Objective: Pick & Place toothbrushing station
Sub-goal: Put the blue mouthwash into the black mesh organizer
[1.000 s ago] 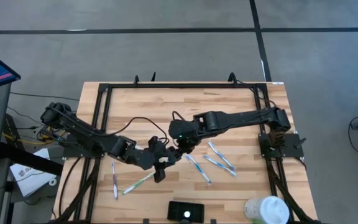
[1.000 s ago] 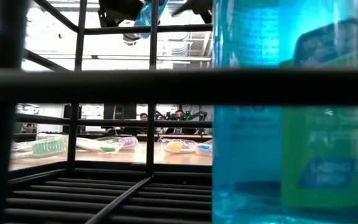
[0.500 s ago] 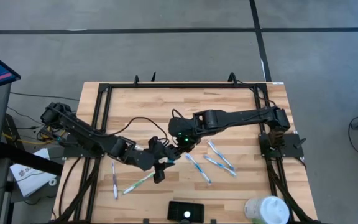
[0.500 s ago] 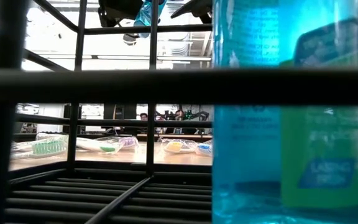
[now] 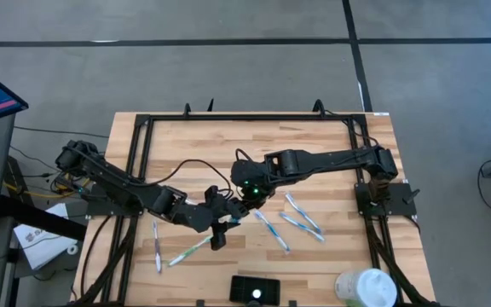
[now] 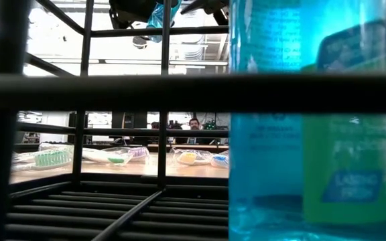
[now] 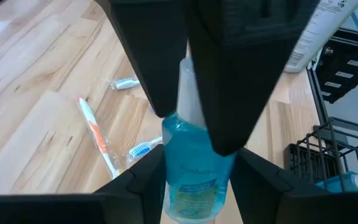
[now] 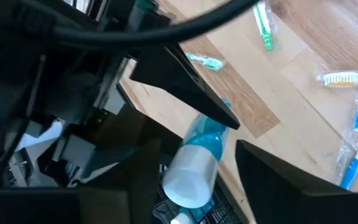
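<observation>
1. Toothbrushing station [image 5: 255, 290] sits at the near edge of the table [image 5: 194, 145], apart from both arms.
2. Left end effector [image 7: 191, 127] pinches a blue mouthwash bottle [image 7: 194, 168] by its blue body, above the table's middle.
3. Right end effector [image 8: 191, 155] straddles the white cap [image 8: 190, 172], fingers spread on either side; contact unclear.
4. Toothbrushes [image 5: 281, 223] lie scattered nearby.

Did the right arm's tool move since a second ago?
No. In the high view the right tool has stayed where it was, beside the left tool.
</observation>
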Available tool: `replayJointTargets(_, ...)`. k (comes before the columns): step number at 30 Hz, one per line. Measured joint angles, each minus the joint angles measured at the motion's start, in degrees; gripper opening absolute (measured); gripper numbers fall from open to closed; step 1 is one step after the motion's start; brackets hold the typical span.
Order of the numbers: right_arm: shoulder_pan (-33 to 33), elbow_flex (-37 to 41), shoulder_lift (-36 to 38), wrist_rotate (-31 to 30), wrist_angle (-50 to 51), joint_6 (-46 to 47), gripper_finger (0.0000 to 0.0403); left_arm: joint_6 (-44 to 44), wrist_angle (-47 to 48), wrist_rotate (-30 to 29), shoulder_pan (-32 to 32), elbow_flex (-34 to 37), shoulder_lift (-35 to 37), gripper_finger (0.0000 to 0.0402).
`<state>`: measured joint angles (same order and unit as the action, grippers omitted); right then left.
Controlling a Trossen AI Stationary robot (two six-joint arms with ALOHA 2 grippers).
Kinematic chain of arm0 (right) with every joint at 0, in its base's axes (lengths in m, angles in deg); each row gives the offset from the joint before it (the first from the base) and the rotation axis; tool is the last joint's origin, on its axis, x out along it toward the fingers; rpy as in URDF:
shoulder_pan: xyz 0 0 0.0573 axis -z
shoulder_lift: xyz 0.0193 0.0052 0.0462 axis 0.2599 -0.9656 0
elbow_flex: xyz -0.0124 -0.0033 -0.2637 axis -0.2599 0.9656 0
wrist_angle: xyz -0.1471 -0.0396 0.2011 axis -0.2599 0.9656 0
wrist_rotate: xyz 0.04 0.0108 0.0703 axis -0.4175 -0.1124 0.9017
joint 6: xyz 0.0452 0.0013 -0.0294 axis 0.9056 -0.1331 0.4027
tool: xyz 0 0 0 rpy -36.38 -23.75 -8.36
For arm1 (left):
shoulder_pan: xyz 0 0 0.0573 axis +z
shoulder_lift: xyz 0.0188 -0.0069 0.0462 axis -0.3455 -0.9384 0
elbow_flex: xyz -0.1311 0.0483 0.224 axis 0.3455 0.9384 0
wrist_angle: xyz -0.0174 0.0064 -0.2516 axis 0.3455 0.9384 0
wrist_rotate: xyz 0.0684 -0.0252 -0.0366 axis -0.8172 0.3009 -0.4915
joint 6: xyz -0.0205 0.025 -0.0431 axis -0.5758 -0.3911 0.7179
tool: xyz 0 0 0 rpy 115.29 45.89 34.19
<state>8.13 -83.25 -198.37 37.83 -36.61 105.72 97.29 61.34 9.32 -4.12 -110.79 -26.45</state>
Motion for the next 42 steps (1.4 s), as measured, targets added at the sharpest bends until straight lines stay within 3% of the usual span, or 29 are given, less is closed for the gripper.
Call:
replayJointTargets(5,0.0,0.0,0.0,0.0,-0.6,0.0,0.0142,-0.2,-0.3,0.0,0.4,0.0,0.0,0.0145)
replayJointTargets(9,0.0,0.0,0.0,0.0,-0.4,0.2,0.0129,-1.4,-0.3,0.1,0.4,0.0,0.0,0.0145)
replayJointTargets(19,0.0,0.0,0.0,1.6,-0.8,0.0,0.0189,-3.0,-0.7,1.1,1.0,0.0,0.0,0.0145)
replayJointTargets(35,-0.1,0.0,0.0,2.8,-0.3,1.0,0.016,-2.7,-1.3,1.2,1.0,0.0,0.0,0.0145)
replayJointTargets(42,-0.2,0.0,0.0,3.5,-0.1,0.8,0.0195,-2.6,-1.4,1.2,1.0,0.0,0.0,0.0145)
